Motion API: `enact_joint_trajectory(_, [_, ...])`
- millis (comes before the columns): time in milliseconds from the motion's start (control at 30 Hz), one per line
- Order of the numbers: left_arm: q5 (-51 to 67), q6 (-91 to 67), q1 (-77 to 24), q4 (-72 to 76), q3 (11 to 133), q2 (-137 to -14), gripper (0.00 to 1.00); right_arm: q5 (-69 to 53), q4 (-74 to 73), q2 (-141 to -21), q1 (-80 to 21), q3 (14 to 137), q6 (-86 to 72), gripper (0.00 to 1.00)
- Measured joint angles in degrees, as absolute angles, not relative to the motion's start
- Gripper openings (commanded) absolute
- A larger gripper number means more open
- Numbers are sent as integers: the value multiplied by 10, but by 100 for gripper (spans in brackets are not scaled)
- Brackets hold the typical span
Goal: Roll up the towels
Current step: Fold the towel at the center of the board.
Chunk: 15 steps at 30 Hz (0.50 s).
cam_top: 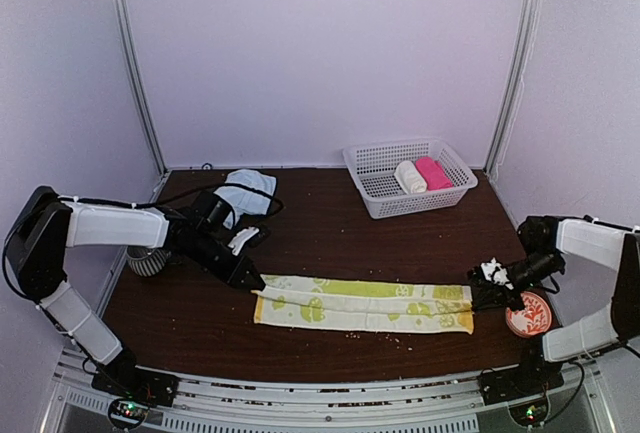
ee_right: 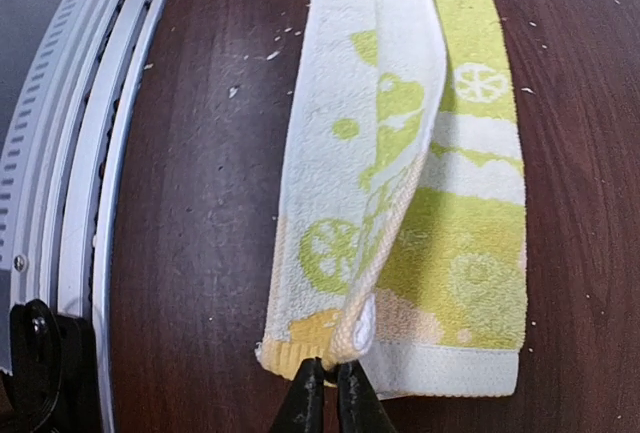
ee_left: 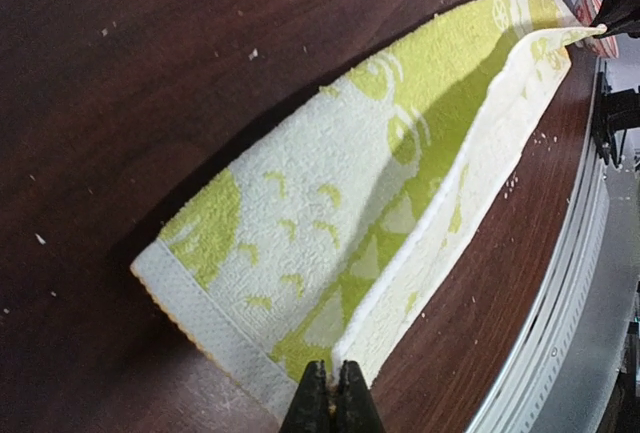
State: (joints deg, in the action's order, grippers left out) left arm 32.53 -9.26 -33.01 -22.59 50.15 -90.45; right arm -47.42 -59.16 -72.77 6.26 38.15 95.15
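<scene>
Up close in the left wrist view, the left claw [ee_left: 332,398] has its dark fingertips pressed together on the near edge of the yellow-green and white patterned towel [ee_left: 380,223], right at the fold. That's a tight, narrow pinch on cloth. From there the towel runs away as a long folded strip, its upper flap raised into a ridge that ends at the far corner.

Over to the right wrist view: the right claw [ee_right: 322,393] is nearly closed too, its tips nipping the folded edge at the towel's other end. The flap stands up along the strip and the rest lies flat on the dark tabletop [ee_right: 200,203].

From above, the left arm [cam_top: 110,225] rises from its base to a high elbow at the far left. Its forearm then runs rightward and the wrist dips to the towel's left end. The right arm [cam_top: 590,243] bends out at the right edge, and its forearm comes back left and low to the right end. The strip lies stretched between them across the near middle of the tabletop.

The pale blue towel [cam_top: 245,191] sits crumpled at the back left, behind the left wrist. A white basket [cam_top: 400,203] at the back right holds a cream roll [cam_top: 409,177] and a pink roll [cam_top: 433,173].
</scene>
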Motion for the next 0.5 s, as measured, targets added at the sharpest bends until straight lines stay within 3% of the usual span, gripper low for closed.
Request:
enact_joint_trajectory(67, [335,-93,-332,-233,491,-905,17,-459,-610,-710,63,360,1001,22])
enact_joint_trajectory(167, [343,-98,-343,-249,479,-904,31,-427,-641,-649,62,320,1074,27])
enact_joint_trajectory(367, [332,-111,-358,-285,475,-862,35,-397,-687,-612,63,334,1110,31])
enact_joint_trajectory(500, [300,-115,-358,-298,512,-849,30,-414,-681,-623,63,370,1088,29])
